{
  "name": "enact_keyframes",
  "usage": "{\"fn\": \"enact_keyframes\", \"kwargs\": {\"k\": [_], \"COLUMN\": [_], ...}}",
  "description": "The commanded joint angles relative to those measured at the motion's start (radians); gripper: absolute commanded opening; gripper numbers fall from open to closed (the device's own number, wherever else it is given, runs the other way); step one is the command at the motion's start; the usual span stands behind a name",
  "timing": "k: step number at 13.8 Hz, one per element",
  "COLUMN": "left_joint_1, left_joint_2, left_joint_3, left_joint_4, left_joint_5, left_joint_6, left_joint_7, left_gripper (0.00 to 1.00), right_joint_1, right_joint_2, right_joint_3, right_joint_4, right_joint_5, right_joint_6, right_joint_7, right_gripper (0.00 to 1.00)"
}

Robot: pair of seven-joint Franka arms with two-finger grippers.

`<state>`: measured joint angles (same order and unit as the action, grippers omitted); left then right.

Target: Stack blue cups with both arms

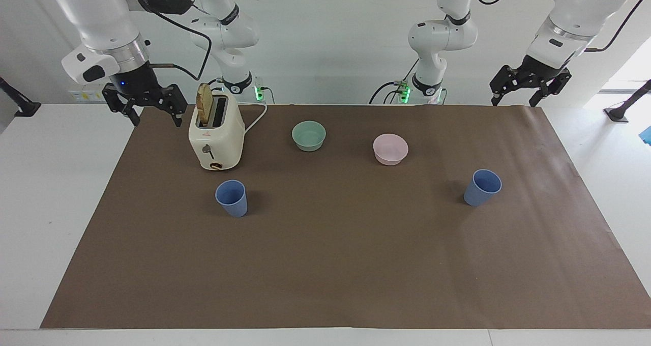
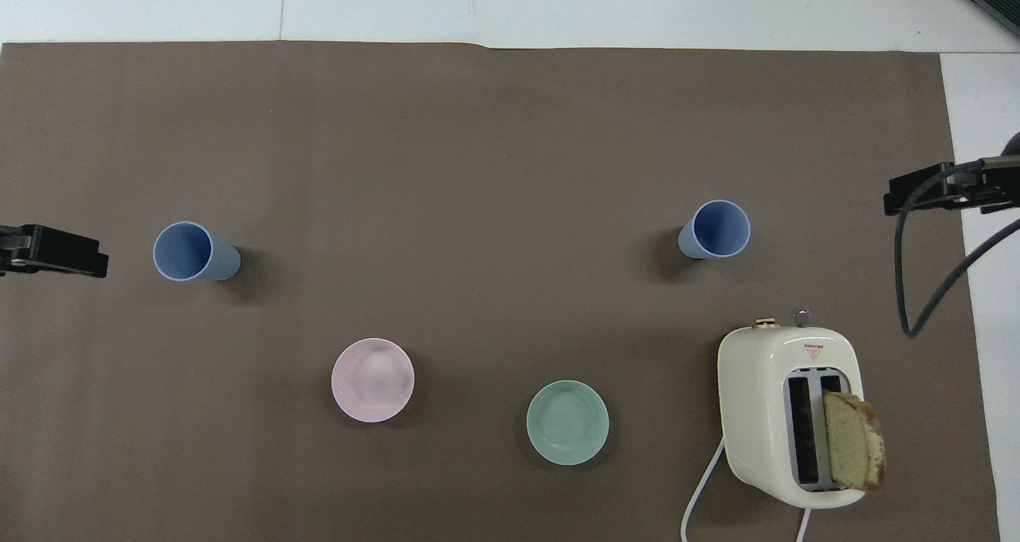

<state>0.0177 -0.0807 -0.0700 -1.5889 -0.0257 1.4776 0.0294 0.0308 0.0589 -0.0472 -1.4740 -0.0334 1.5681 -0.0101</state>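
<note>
We have stacked nothing yet: both blue cups stand upright and well apart, one (image 1: 232,198) at the toaster's (image 1: 216,135) six o'clock, the other (image 1: 482,187) at the pink bowl's (image 1: 390,149) four o'clock. The left gripper (image 1: 529,89) and right gripper (image 1: 144,104) hover empty, jaws apart.

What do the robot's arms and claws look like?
Both arms are big, white and rounded, with dark rings at the joints and black cables looping off them. Each ends in a black claw: the left gripper and the right gripper. The bases glow with small green lights.
</note>
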Motion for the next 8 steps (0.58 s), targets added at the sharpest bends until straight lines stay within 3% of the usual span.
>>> {"fn": "enact_keyframes", "kwargs": {"k": [1,8], "left_joint_1": [-0.010,-0.010], "left_joint_2": [-0.028,-0.027], "left_joint_3": [0.009,0.009], "left_joint_4": [-0.031,-0.031], "left_joint_5": [-0.011,-0.013], "left_joint_6": [0.007,0.007], "left_joint_7": [0.012,0.004], "left_gripper": [1.00,1.00], "right_joint_1": [-0.012,-0.012], "right_joint_2": [-0.027,-0.027], "right_joint_3": [0.006,0.006], "right_joint_4": [-0.031,-0.031], "right_joint_5": [0.017,0.017], "right_joint_6": [0.001,0.001], "right_joint_7": [-0.024,-0.024], "right_gripper": [1.00,1.00]}}
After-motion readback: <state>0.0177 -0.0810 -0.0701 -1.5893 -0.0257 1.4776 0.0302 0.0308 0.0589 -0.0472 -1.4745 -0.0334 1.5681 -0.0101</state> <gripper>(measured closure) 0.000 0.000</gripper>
